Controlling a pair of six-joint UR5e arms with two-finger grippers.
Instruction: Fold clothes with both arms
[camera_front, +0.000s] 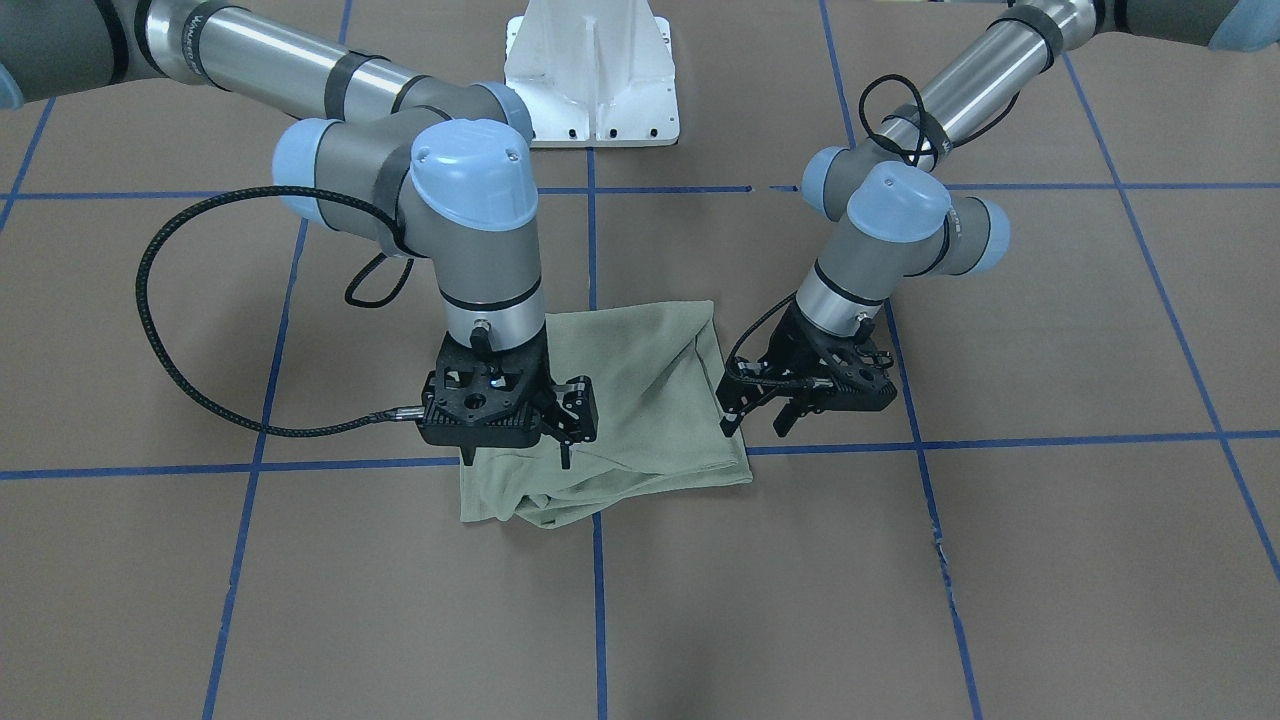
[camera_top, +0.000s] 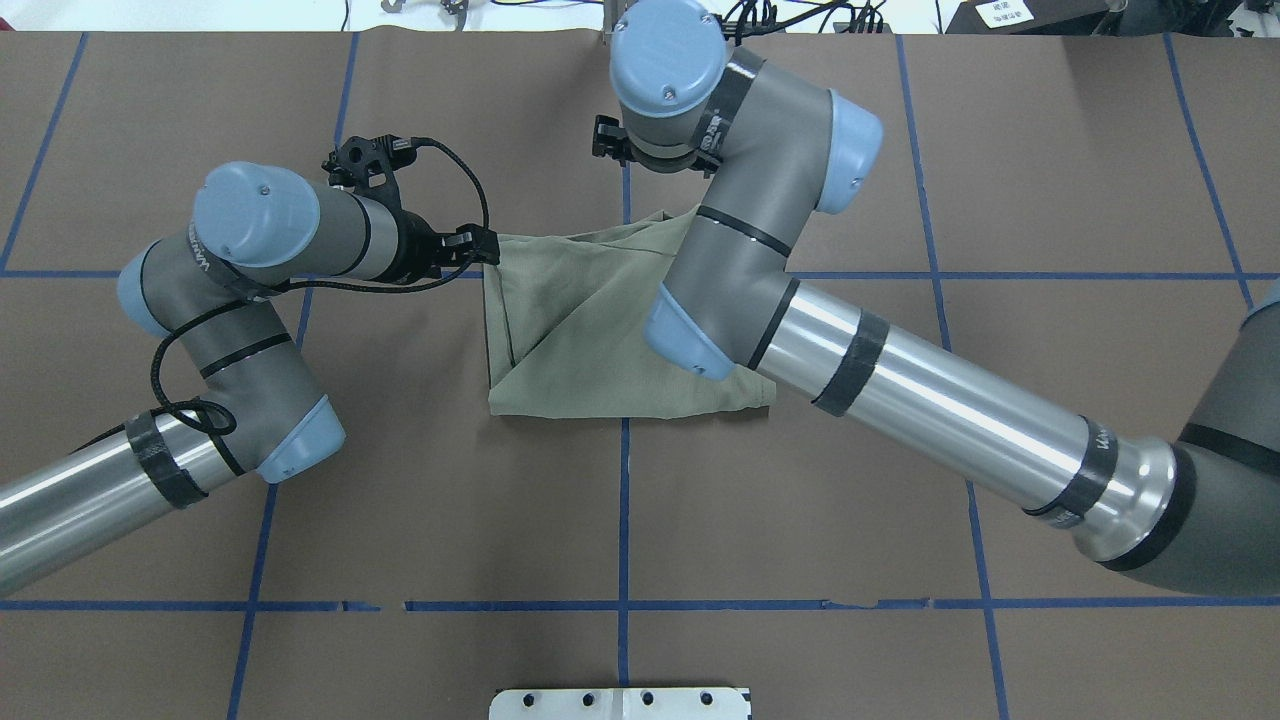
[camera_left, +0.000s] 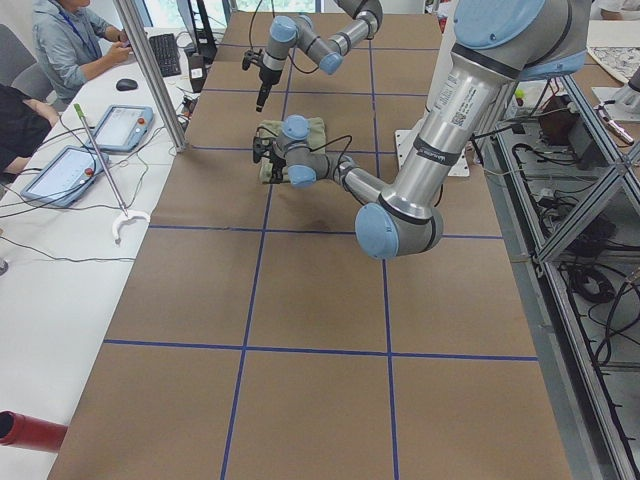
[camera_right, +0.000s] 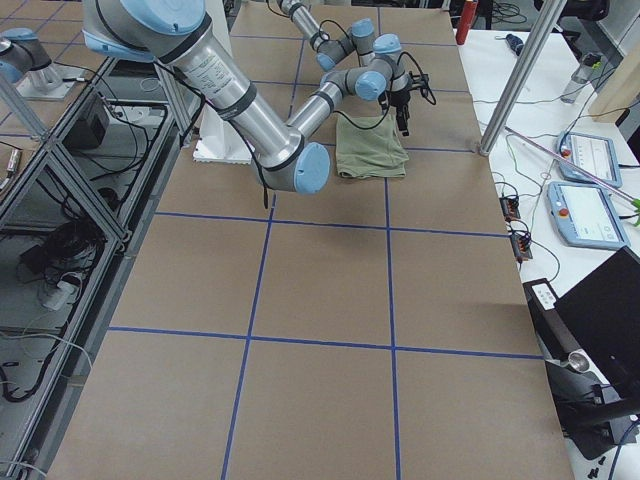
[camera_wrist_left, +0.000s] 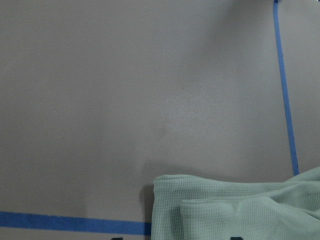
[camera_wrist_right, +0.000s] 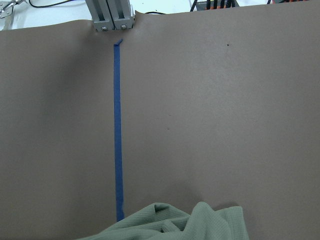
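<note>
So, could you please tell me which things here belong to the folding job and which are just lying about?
Part of the job: sage-green knit shirt, left gripper, right gripper.

Just lying about: white pedestal base, teach pendants, keyboard.

A robotics lab: two robot arms (camera_left: 400, 190) work over a long counter (camera_left: 310, 300) papered brown and gridded in blue tape (camera_left: 243, 349). Along its far edge stand an aluminium post (camera_left: 150, 75), teach pendants (camera_left: 122, 127) and a seated person (camera_left: 70, 40) by a keyboard (camera_left: 165, 55).
</note>
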